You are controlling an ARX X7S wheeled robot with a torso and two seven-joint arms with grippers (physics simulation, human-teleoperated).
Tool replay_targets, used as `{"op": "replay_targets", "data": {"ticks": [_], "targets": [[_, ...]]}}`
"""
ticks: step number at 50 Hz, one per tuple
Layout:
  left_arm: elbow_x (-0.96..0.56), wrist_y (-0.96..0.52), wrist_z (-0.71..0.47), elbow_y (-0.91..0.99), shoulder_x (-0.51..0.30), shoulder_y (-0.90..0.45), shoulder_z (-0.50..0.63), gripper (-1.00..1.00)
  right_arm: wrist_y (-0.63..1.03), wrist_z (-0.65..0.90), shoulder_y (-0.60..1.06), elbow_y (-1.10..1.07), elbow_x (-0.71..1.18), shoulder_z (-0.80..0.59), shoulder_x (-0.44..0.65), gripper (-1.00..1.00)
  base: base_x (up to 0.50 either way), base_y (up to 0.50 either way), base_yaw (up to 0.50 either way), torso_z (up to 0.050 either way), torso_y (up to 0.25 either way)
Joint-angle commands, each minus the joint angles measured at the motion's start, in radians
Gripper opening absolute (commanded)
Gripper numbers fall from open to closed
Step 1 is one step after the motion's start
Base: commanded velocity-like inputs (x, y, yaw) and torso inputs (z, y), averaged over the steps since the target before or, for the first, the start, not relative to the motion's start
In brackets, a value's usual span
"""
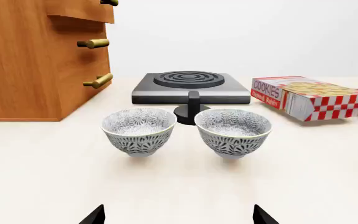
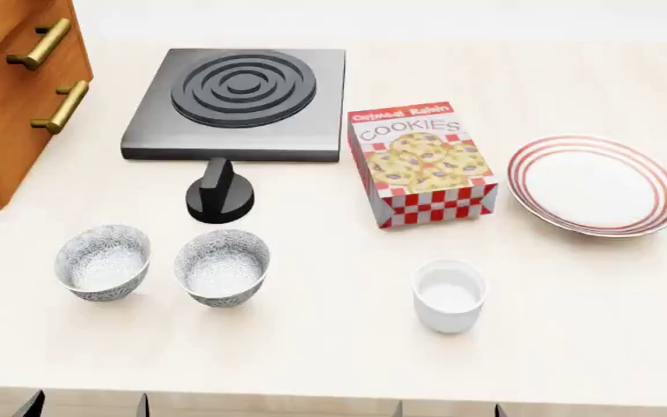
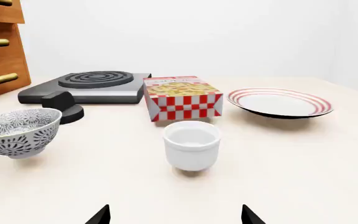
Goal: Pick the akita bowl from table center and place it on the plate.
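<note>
Two alike akita bowls with grey-and-white floral speckle stand side by side on the table. One bowl (image 2: 222, 265) (image 1: 233, 130) (image 3: 18, 130) is nearer the table's middle, the other (image 2: 102, 261) (image 1: 139, 129) is to its left. The red-ringed white plate (image 2: 594, 182) (image 3: 280, 102) lies at the far right and holds nothing. My left gripper (image 1: 179, 218) is open, short of the two bowls and facing the gap between them. My right gripper (image 3: 175, 217) is open too, short of the white cup, and grips nothing.
A plain white cup (image 2: 450, 295) (image 3: 191, 143) stands right of the bowls. The cookies box (image 2: 420, 161) lies between stove and plate. Behind the bowls are a black stove plate (image 2: 239, 100) and its knob (image 2: 220, 193). A wooden drawer cabinet (image 2: 15, 95) fills the far left.
</note>
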Motion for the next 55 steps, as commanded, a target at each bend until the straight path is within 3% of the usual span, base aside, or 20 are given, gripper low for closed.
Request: {"op": "replay_targets", "data": {"ticks": [1,13,22,27,40,55], "targets": [[-0.015,-0.008,-0.015,0.011,-0.016,0.003,0.023,1.00,0.011,0.019,-0.003,-0.016,0.018,-0.016,0.017,1.00,0.00,0.00,0.00,0.000,0.000],[-0.020,-0.044,-0.061,0.026,-0.054,-0.003,0.070,1.00,0.035,0.054,-0.038,-0.107,0.061,-0.038,0.056,1.00,0.00,0.00,0.00,0.000,0.000],[-0.146,-0.271,-0.084,0.405,-0.080,0.018,-0.010,1.00,0.045,0.162,-0.150,-0.366,0.088,0.057,0.066,1.00,0.00,0.00,0.00,0.000,0.000],[-0.150,-0.342,-0.125,0.485,-0.090,0.001,-0.027,1.00,0.011,0.194,-0.208,-0.458,0.113,0.092,0.070,1.00,0.00,0.00,0.00,0.000,0.000],[-0.221,-0.298,-0.149,0.466,-0.092,-0.003,-0.084,1.00,-0.041,0.255,-0.239,-0.483,0.141,0.121,0.074,1.00,0.34,0.00,0.00,0.000,0.000],[-0.209,-0.272,-0.166,0.450,-0.118,-0.005,-0.055,1.00,-0.047,0.279,-0.252,-0.499,0.164,0.116,0.100,1.00,0.25,0.00,0.00,0.000,0.000]]}}
